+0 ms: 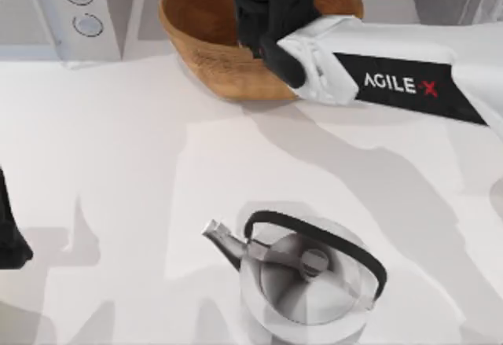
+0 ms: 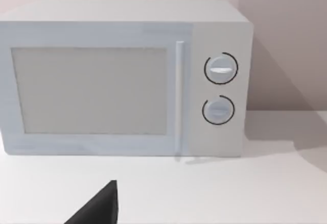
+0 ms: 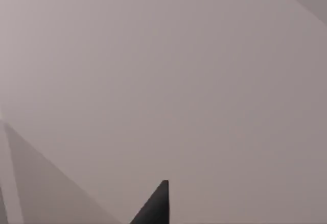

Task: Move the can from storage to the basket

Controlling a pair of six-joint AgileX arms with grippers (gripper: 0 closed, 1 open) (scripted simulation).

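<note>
Right arm over basket; can hidden.

Basket (image 1: 208, 27) sits at 12 o'clock on the tabletop (image 1: 118, 164), the right arm (image 1: 393, 84) reaching in from 3 o'clock, its black wrist hanging over the basket's bowl, likely for a drop into the basket. Right pincer: fingers hidden under the wrist, cannot tell whether apart or clamped; the right wrist view faces a plain wall. Can: not visible, may be held beneath the wrist or already in the bowl, cannot tell. Left arm (image 1: 9, 235) parked at 9 o'clock edge, its camera facing the microwave (image 2: 122, 81) at 11 o'clock; its pincer state cannot be told. Kettle (image 1: 302, 274) stands at 6 o'clock, well apart from the basket.
</note>
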